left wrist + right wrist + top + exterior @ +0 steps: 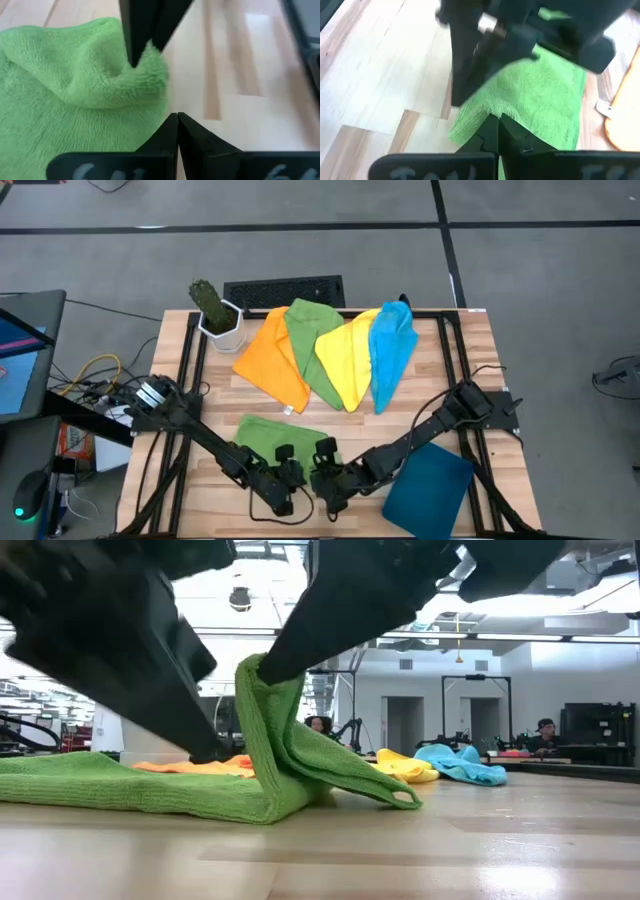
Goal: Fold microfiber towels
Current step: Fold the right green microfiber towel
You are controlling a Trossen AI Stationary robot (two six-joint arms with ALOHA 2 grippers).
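Note:
A green microfiber towel lies near the table's front edge. Its left part is flat, and its right end stands up in a peak. My right gripper is shut on that peak, and its fingers also show in the left wrist view. My left gripper is shut with nothing between its fingers, just off the towel's edge over bare wood. Orange, green, yellow and blue towels lie overlapping at the far side. My right gripper pinches the raised fold of the green towel between its two fingertips, slanting down from above and from the table's right. The cloth hangs from the fingers in a tent shape. One flap falls to the table and the rest lies flat on the wood.
A dark teal tray lies at the near right, close beside my right arm. A potted cactus stands at the far left corner, and a dark keyboard lies behind the far edge. Bare wood shows along the front edge.

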